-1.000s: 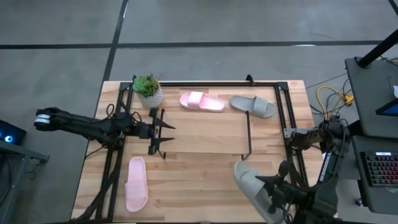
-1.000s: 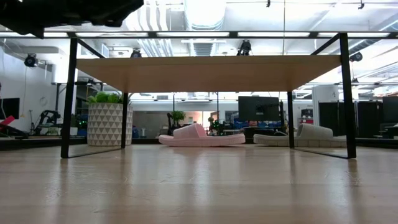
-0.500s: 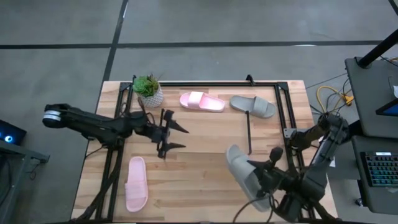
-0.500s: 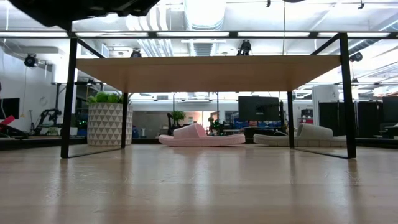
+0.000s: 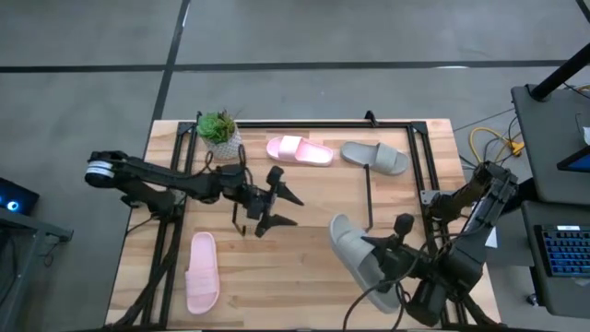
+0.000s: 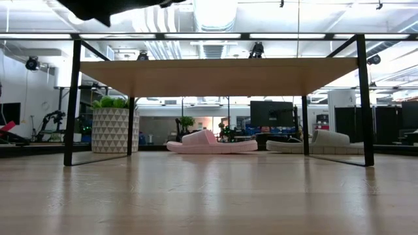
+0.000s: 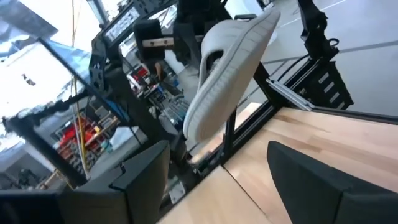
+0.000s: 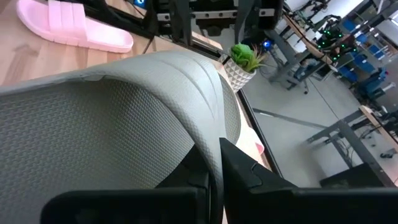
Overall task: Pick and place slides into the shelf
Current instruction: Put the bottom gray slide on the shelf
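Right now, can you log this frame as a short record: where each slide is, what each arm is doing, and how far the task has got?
Held slide: soft grey slip-on sandal, lifted in the right gripper, jaws shut on it
Left gripper: jaws open, empty, over the black-rod shelf with the light wooden board
Far side of shelf: pale pink sandal and second grey sandal, flat on the table
Still loose: second pale pink sandal, near-left of the wooden table
Other: potted plant in a patterned pot, far-left corner

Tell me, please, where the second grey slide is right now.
In the high view, the grey slide is held by the right tool at the table's front right.
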Available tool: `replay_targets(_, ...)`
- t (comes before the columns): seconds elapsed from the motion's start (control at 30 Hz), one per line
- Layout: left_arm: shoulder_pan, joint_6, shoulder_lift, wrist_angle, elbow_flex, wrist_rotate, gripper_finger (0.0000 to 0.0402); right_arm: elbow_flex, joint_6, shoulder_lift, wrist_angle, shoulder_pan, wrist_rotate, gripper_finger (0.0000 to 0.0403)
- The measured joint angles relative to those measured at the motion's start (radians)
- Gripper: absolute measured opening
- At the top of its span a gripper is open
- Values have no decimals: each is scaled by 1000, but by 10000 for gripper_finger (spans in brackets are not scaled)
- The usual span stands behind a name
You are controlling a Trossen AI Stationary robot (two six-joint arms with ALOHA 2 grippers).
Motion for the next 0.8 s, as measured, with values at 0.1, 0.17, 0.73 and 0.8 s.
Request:
replay_targets(0.1,0,27,48,1,49,20,255,0,-1,0,0,-1,0,10)
replay_targets(0.17,0,30,84,1,86,49,255,0,-1,0,0,-2,-1,10)
replay_targets(0.73,0,41,311,0,314,186,255,3,-1,0,6,-16,-19,12)
replay_targets(0.8,0,54,336,-1,337,186,255,3,-1,0,8,-17,-19,12)
